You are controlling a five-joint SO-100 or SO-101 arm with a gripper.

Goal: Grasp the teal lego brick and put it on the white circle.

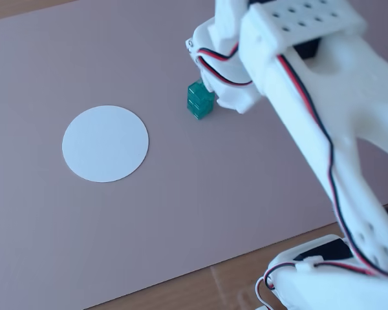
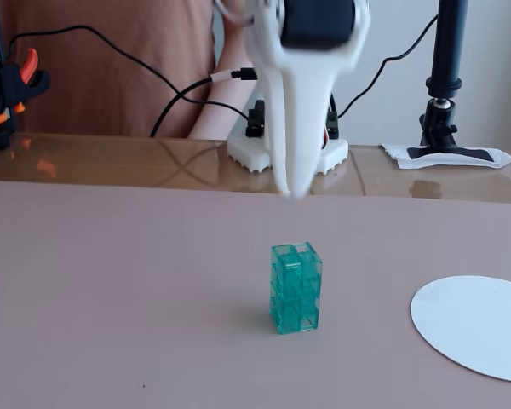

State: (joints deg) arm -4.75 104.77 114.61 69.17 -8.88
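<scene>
Partly motion-blurred, jaws hover above teal lego brick (image 2: 295,288) (upright).

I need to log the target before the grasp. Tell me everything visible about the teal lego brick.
The teal lego brick is a small translucent teal-green plastic block, taller than wide, looking like two cubes stacked, with studs on its top. It stands upright on the pinkish-brown mat, on its base alone. Nothing grips it: in a fixed view the end effector hangs above and behind it, blurred. The white circle lies apart from it, to its right in that view and to its left in the other.
</scene>
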